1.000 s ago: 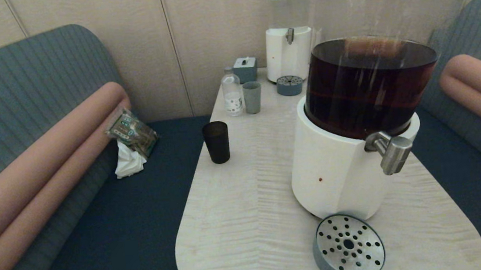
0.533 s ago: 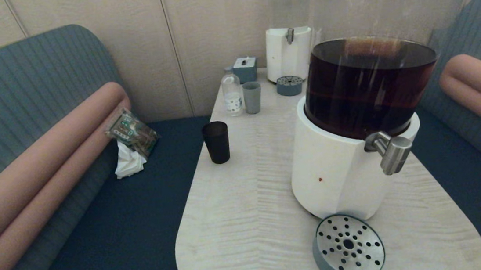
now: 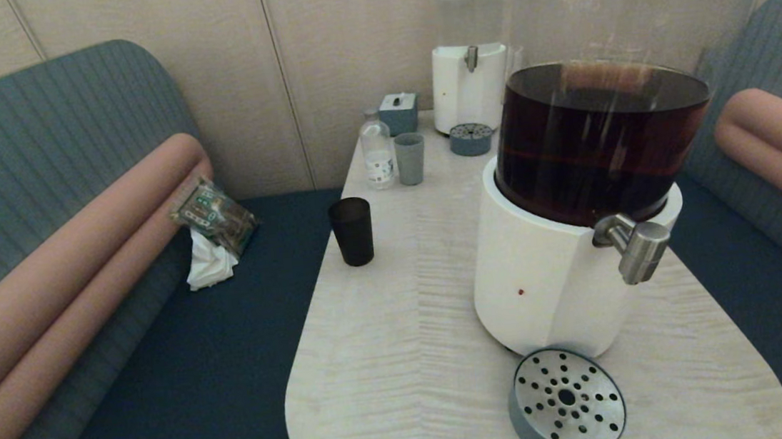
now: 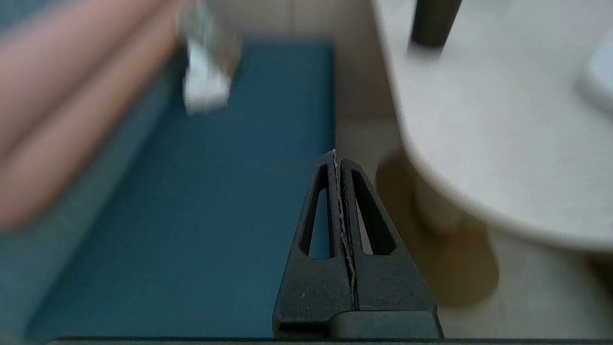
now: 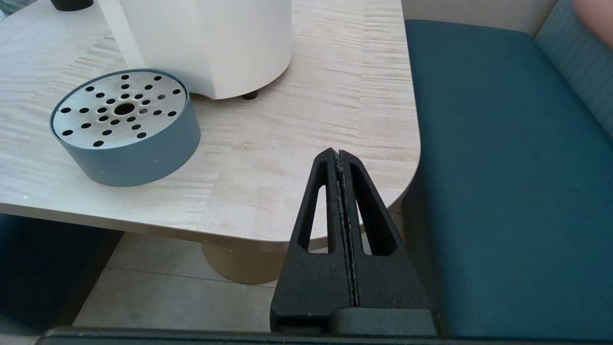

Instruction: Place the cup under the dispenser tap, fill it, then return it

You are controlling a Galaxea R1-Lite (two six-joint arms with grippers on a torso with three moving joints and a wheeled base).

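The dark smoky cup [image 3: 352, 231] stands upright near the table's left edge; its base also shows in the left wrist view [image 4: 433, 21]. The brushed-steel dispenser tap [image 3: 636, 246] juts from the big white-based dispenser [image 3: 548, 283] holding dark brown liquid. A round blue drip tray [image 3: 566, 403] with a perforated steel top lies in front of the dispenser, under the tap. My left gripper [image 4: 335, 155] is shut and empty, low beside the table over the blue bench seat. My right gripper [image 5: 338, 154] is shut and empty, by the table's near right corner. Neither arm shows in the head view.
A pale grey-green cup [image 3: 410, 159], a small clear bottle [image 3: 377, 150], a grey box [image 3: 399, 112], a second drip tray [image 3: 471, 138] and a smaller clear-liquid dispenser [image 3: 469, 61] stand at the table's far end. A crumpled packet and tissue [image 3: 212, 229] lie on the left bench.
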